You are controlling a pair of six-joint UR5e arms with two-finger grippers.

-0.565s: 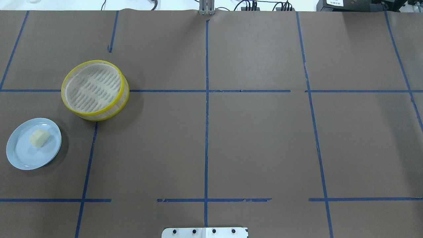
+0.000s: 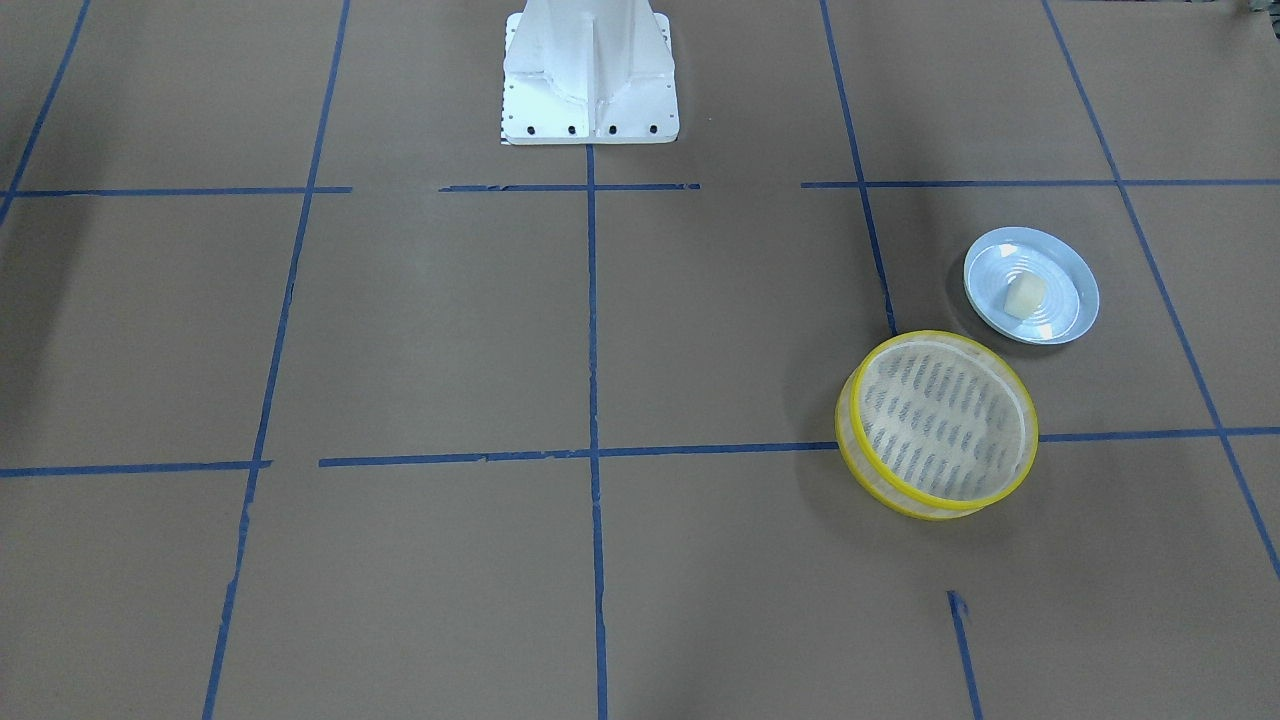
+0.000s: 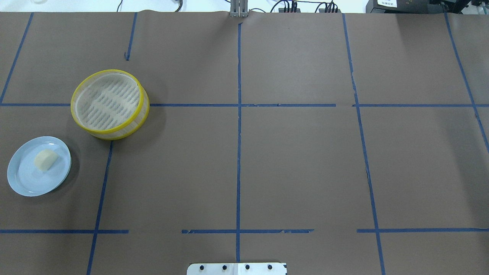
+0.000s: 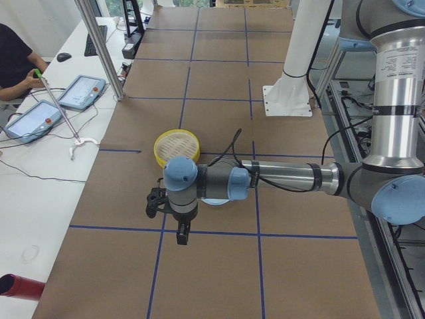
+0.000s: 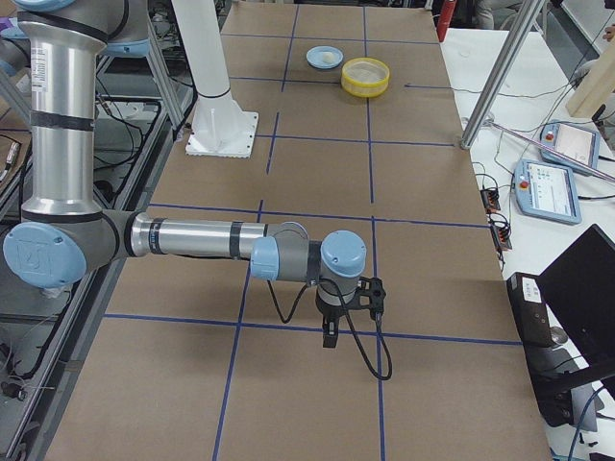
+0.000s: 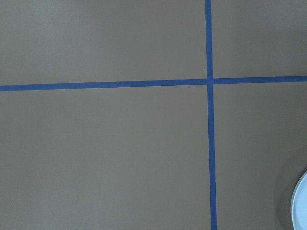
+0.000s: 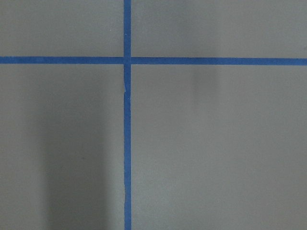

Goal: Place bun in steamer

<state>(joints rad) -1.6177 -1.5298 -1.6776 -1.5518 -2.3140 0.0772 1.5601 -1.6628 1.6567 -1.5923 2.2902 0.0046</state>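
The bun [image 3: 46, 159] lies on the plate [image 3: 26, 185], at the robot's left end of the table [image 3: 298, 160]. The steamer [image 3: 114, 133] stands near the plate, farther from the robot and more toward the middle, not touching it.

Matt paper table [image 3: 305, 160] (translucent plastic steamer [image 3: 109, 101]).

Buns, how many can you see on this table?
1. The bun lies on the pale blue plate, near the yellow-rimmed steamer, whose floor is bare. Nothing seems to hide another.
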